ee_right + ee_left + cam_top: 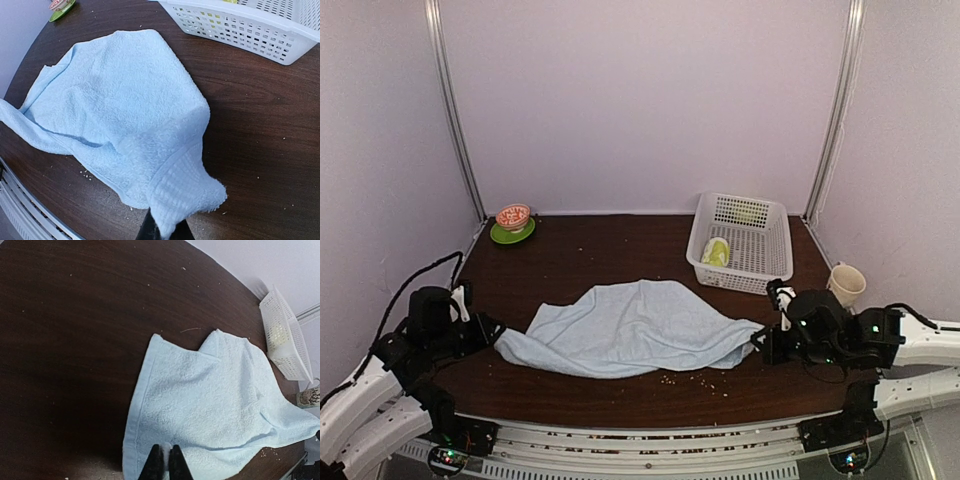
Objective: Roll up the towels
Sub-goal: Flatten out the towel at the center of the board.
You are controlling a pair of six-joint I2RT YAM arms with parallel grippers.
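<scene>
Towels sit apart on the dark bench [600, 250]. The light-blue towel [630, 325] sprawls rumpled across the middle, slung between the two arms. The left tool [500, 336] is pinched closed on its left edge. The right tool [761, 341] is pinched closed on its right corner, which bunches over the fingers. The yellow-green towel [717, 251] lies inside the white basket [735, 276] at the back right.

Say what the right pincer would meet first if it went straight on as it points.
The light-blue towel it grips: the bunched cloth lies directly ahead of the right pincer, with probably only table beyond.
</scene>
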